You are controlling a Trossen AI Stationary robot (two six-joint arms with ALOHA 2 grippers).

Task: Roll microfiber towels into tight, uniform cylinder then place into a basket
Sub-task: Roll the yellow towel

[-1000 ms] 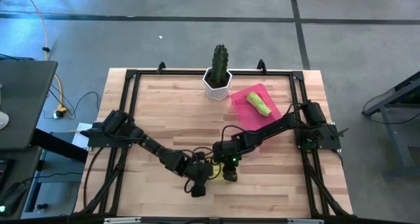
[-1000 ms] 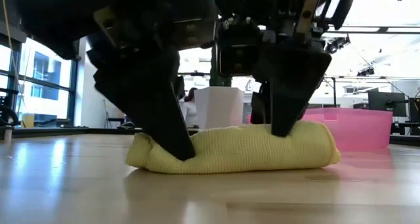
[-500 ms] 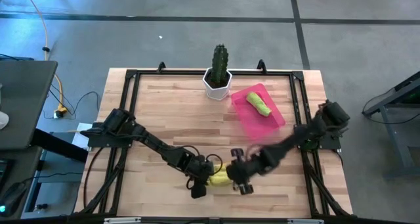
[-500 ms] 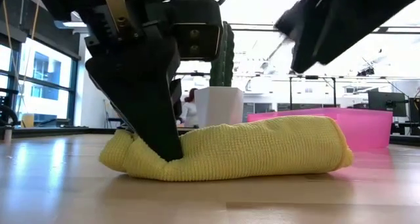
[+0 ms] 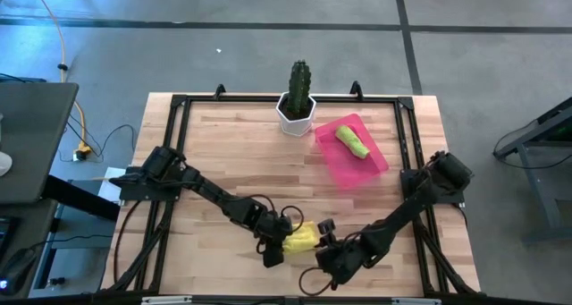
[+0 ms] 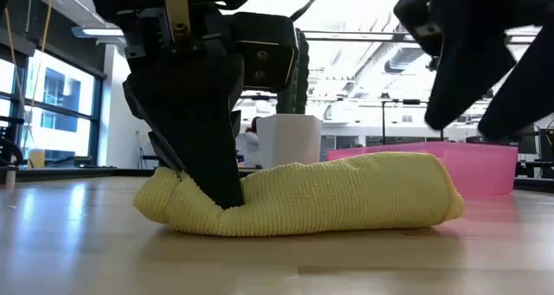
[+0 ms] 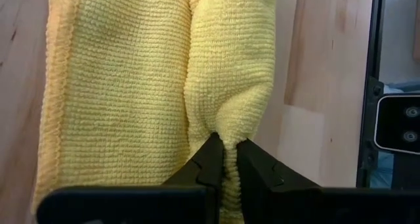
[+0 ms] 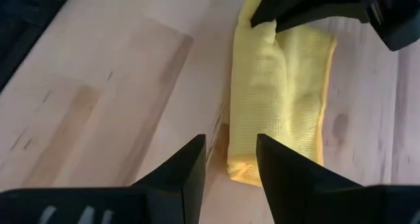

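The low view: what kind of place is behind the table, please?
Probably a lab or open workshop. Behind the wooden table the low view shows tall windows, ceiling strip lights and monitors on stands; from above, a bare concrete floor with a yellow cable.

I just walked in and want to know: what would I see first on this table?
The rolled yellow towel near the table's front edge stands out, with the left gripper pinching one end. The right gripper hangs open just off it. Farther back, a pink basket holds a rolled green towel, beside a cactus pot.
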